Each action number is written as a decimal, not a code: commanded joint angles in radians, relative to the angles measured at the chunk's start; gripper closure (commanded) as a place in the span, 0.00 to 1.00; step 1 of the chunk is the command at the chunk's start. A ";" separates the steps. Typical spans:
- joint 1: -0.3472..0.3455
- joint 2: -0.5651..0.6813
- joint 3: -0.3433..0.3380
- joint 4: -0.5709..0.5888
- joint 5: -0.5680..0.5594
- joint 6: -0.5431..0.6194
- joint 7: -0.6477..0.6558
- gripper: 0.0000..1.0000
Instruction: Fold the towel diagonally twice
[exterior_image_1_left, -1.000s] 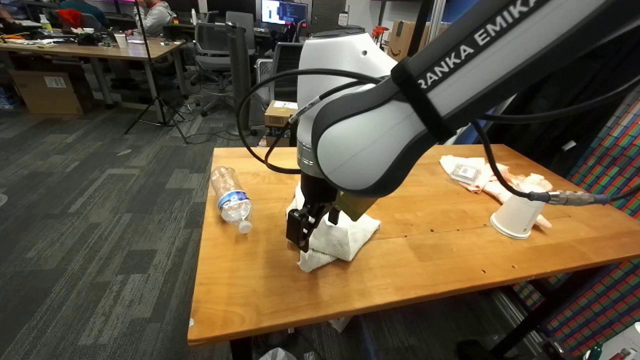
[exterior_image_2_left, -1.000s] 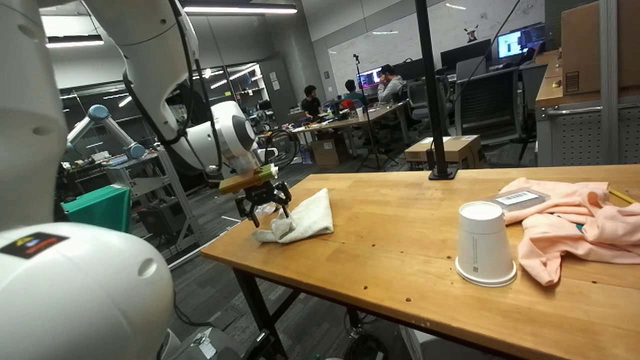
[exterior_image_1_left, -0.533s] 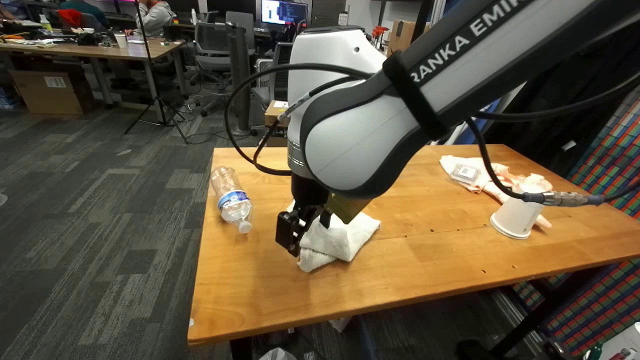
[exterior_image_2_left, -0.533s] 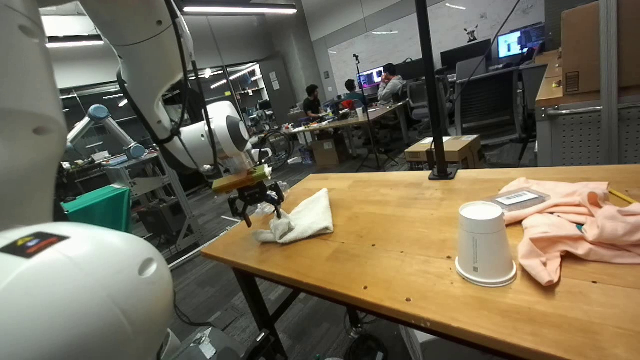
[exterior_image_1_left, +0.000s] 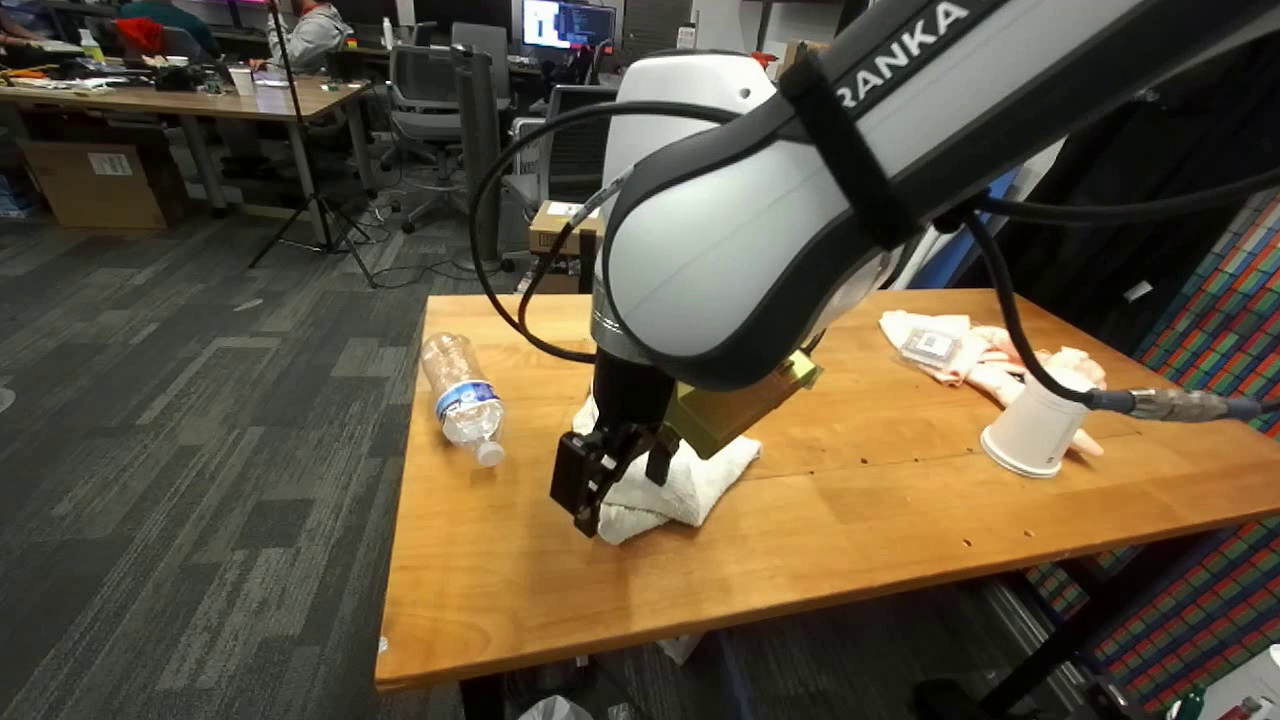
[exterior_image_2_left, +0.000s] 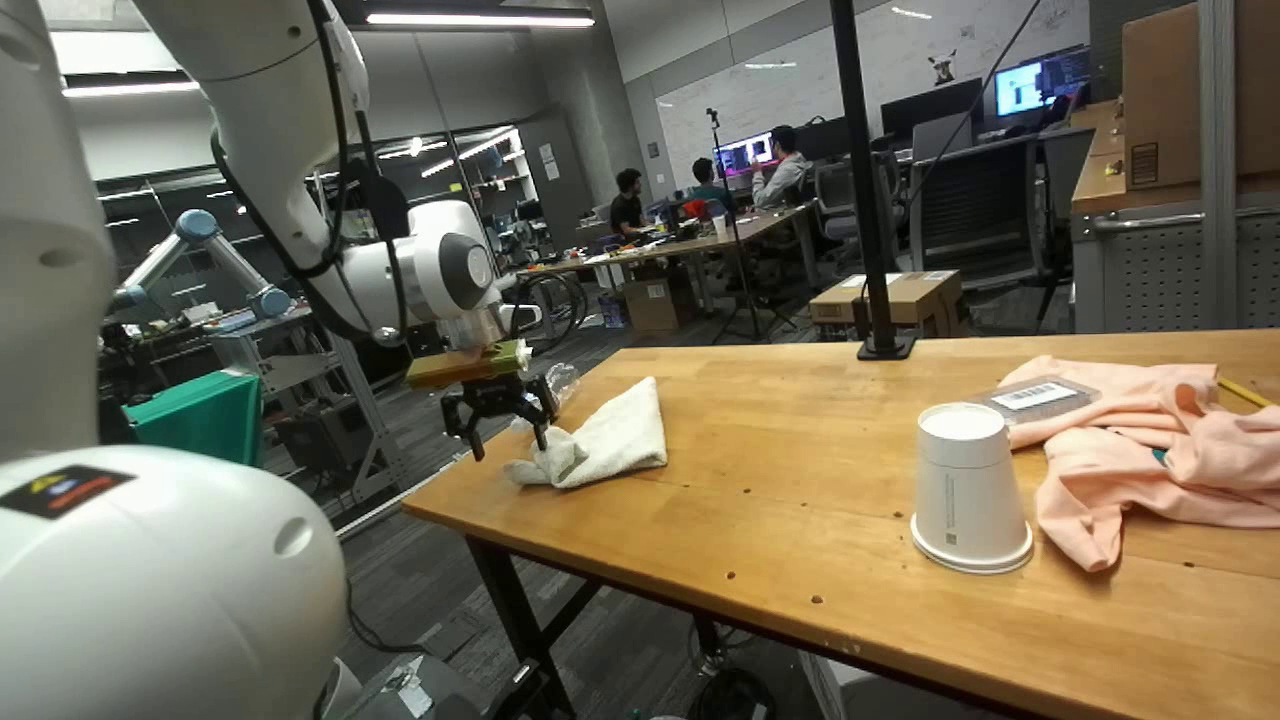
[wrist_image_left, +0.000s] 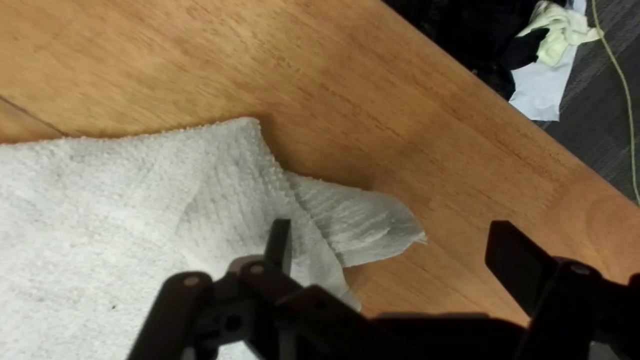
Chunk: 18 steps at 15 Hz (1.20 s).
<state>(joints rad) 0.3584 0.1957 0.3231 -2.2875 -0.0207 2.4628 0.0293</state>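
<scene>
In an exterior view, I record on the table (exterior_image_1_left: 850, 530): bottle (exterior_image_1_left: 464, 398) left of towel (exterior_image_1_left: 702, 488), cup (exterior_image_1_left: 1030, 438) well right.

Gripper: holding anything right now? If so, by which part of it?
Nothing held. The gripper is open, jaws wide apart: one over the towel, the other over the table.

On near table (exterior_image_2_left: 770, 520): one white towel (exterior_image_2_left: 625, 430), one bottle (exterior_image_1_left: 466, 405), one cup (exterior_image_2_left: 968, 490). One gripper (exterior_image_2_left: 510, 446), two fingers (wrist_image_left: 512, 262). Three people (exterior_image_2_left: 783, 178).
</scene>
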 joint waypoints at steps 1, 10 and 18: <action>-0.022 -0.066 0.023 -0.047 0.083 -0.003 -0.062 0.00; -0.006 -0.061 -0.008 -0.035 -0.037 0.022 -0.064 0.00; -0.016 -0.019 -0.015 -0.009 -0.217 0.035 -0.183 0.00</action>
<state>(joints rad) 0.3537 0.1584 0.3040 -2.3168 -0.2159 2.4774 -0.0847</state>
